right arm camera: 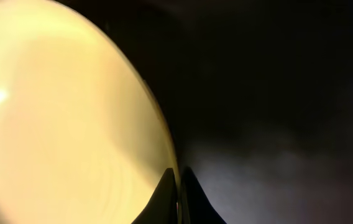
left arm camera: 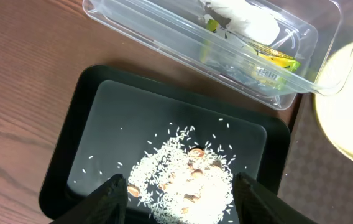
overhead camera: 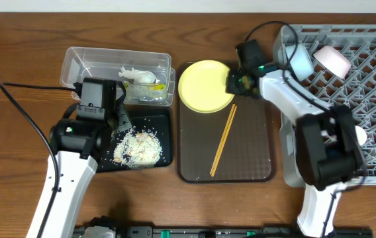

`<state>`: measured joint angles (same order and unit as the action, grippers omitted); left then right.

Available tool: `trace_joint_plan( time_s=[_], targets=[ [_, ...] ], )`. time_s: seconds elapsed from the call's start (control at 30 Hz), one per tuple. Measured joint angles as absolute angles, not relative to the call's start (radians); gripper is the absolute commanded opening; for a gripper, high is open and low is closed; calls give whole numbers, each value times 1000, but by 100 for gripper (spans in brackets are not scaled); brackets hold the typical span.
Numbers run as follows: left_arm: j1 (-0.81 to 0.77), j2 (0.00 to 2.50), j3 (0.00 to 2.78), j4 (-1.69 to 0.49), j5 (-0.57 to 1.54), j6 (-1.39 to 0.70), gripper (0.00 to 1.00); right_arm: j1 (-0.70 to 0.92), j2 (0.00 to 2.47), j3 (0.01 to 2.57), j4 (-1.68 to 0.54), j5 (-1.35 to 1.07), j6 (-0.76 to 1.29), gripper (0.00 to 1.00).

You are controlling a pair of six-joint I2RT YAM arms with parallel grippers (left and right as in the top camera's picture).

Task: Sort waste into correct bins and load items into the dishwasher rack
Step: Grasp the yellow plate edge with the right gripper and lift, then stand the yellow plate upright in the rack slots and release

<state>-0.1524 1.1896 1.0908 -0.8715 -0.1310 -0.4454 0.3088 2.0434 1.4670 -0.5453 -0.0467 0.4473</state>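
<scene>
Black fingers of the right pincer (right arm camera: 178,188) are pressed together on the rim of the round yellow plate (overhead camera: 204,86), which lies on the brown serving tray (overhead camera: 254,158) beside the wooden chopsticks (overhead camera: 223,140). The grey dishwasher rack (overhead camera: 373,86) stands to the right. The left pincer (left arm camera: 179,202) hangs part open and empty over rice (left arm camera: 183,174) in the black tray (left arm camera: 64,155). Wrapper scraps (left arm camera: 245,18) lie in the clear tub (left arm camera: 164,43) beyond, on the wooden bench (overhead camera: 16,39).

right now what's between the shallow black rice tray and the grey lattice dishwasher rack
The flat brown serving tray, with the round yellow plate and thin wooden chopsticks; the overhead view shows it.
</scene>
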Motion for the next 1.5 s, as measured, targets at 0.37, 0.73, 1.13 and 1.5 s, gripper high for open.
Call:
trace_joint_plan(
  time_s=[0.37,0.73,1.13,1.5],
  targets=[
    [-152,1190,1091,-871,-131,-445,57,162,1570,1471,-683,297,176,1],
    [-152,1190,1091,-871,-131,-445,57,61,1450,1471,-875,789,-57,1],
    [-152,1190,1091,-871,-131,-445,57,4,1508,1353,-871,854,-63,1],
    [-152,1190,1091,-871,-131,-445,57,9,1560,1314,-760,665,-11,48]
  ],
)
